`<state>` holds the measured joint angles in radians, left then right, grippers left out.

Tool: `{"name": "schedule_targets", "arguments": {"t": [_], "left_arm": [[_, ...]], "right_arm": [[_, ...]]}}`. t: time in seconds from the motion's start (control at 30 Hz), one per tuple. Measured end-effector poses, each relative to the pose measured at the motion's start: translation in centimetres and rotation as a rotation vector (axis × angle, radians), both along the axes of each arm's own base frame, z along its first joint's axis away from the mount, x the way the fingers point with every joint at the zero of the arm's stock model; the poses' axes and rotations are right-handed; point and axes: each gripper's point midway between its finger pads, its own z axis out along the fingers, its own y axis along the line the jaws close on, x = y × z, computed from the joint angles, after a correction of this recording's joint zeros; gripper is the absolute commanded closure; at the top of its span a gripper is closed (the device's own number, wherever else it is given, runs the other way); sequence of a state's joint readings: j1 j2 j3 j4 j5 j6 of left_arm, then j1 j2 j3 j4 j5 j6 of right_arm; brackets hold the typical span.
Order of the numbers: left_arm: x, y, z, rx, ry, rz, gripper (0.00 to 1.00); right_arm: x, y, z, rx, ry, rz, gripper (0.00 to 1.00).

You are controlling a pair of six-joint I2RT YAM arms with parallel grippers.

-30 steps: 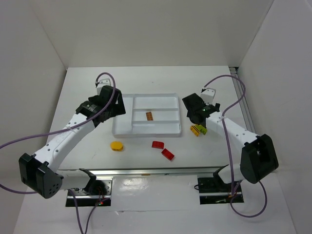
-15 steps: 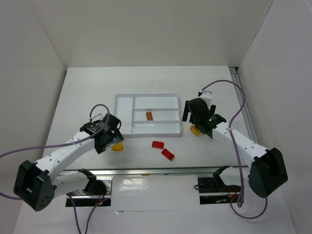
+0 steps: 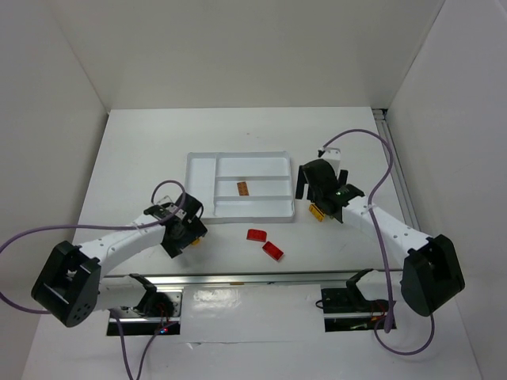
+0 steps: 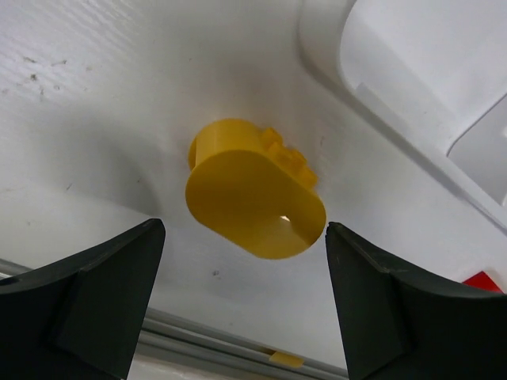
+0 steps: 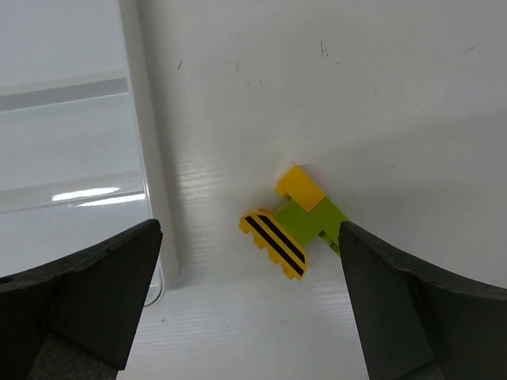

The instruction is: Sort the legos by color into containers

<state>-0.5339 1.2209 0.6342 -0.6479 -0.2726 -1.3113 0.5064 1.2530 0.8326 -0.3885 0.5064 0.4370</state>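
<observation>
A round yellow lego [image 4: 253, 194] lies on the table between the fingers of my left gripper [image 4: 245, 293], which is open and not touching it. In the top view my left gripper [image 3: 188, 229] covers most of that lego. My right gripper [image 5: 249, 301] hangs open over a cluster of a black-striped yellow lego [image 5: 273, 241], a green one [image 5: 305, 218] and a plain yellow one [image 5: 301, 186]. That cluster [image 3: 316, 211] sits just right of the white tray [image 3: 202, 170]. An orange lego [image 3: 242, 188] lies in one middle compartment. Two red legos [image 3: 255, 234] [image 3: 272, 250] lie on the table.
The tray's corner [image 4: 333, 47] is close to the left gripper, and its right wall [image 5: 146, 158] runs beside the right gripper. White walls enclose the table. A metal rail [image 3: 253, 277] lines the near edge.
My left arm swung from the tray's left side down to the round yellow lego, and its jaws narrowed a little. My right gripper shifted slightly over the yellow and green cluster.
</observation>
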Motion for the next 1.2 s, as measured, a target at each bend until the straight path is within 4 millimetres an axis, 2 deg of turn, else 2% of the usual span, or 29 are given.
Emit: {"name": "schedule_targets", "arguments": {"t": [0.43,0.6,0.8,0.83,0.93,0.97,1.2], "left_arm": [[2.6,0.1,0.0,0.022,-0.099,0.044,0.13],[2.8,0.3,-0.5,0.023,-0.127,0.055,0.18],[3.1,0.2,-0.6,0.012,-0.151,0.056,0.34],[3.1,0.2,-0.6,0.012,-0.152,0.056,0.42],[2.9,0.3,-0.4,0.010,-0.151,0.056,0.49],[2.6,0.5,-0.3,0.010,-0.147,0.056,0.55],[0.4,1.6,2.5,-0.010,-0.175,0.030,0.75]], "right_arm": [[0.1,0.3,-1.4,-0.020,0.043,0.027,0.00],[0.1,0.4,-1.7,-0.025,0.051,0.030,0.00],[0.6,0.6,-1.7,-0.017,0.037,0.027,0.00],[0.6,0.6,-1.9,-0.017,0.041,0.024,0.00],[0.5,0.5,-2.2,-0.019,0.046,0.013,0.00],[0.5,0.5,-2.2,-0.019,0.046,0.010,0.00],[0.2,0.1,-2.7,-0.018,0.047,-0.016,0.00]]}}
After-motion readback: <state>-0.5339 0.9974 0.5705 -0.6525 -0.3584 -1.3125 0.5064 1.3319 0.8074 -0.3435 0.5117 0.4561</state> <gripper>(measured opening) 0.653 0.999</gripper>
